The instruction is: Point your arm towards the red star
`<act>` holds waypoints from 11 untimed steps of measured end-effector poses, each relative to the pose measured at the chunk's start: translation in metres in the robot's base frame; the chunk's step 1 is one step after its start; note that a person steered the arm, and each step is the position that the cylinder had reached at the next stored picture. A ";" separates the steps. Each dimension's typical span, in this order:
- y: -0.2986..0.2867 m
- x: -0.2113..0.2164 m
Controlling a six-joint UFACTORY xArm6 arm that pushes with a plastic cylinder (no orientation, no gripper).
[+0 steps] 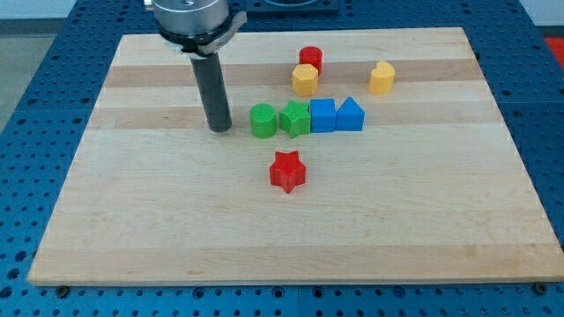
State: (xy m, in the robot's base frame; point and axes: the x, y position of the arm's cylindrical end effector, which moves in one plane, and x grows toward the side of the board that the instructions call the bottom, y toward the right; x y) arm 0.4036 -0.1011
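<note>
My tip [220, 129] is planted on the wooden counter [159, 220], just to the view's left of the green cylinder [262, 121], and there's no hand on this rod to spread or pinch. The red star [287, 171] sits alone, below the row toward the view's bottom, and to the lower right of my tip. That row runs green cylinder, green star [295, 119], blue cube [322, 115], blue pointed block [350, 114]. Above them: a red cylinder [310, 59], a yellow block [305, 80], another yellow block [382, 77].
</note>
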 end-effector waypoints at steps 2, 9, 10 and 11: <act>0.019 0.000; 0.011 0.028; 0.008 0.070; 0.008 0.111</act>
